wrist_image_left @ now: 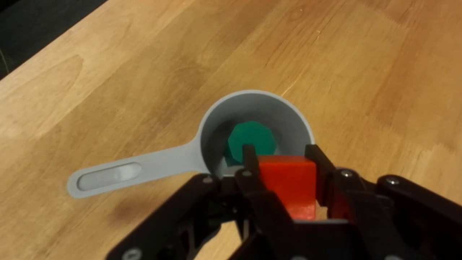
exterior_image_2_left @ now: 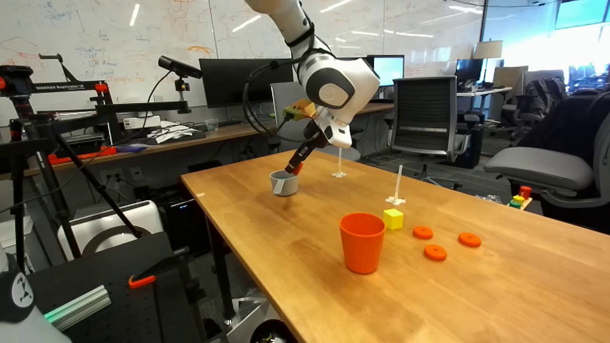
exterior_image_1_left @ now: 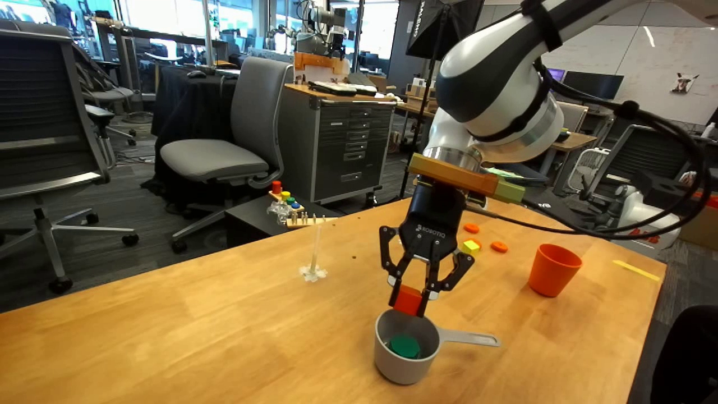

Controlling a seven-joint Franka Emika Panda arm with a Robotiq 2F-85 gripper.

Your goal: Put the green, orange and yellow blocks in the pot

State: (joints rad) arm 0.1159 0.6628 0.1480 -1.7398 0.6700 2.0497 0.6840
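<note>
the orange block (wrist_image_left: 288, 189) is pinched between the jaws, close to the pot (exterior_image_1_left: 404, 371).

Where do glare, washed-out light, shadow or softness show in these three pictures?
In an exterior view, the bright glass windows are washed out; in an exterior view, light glares in streaks on the broad, glossy whiteboard; in the wrist view, the black jointed gripper looks slightly soft, and shadow darkens the inside of the round grey pot beside the many-sided green block.
</note>
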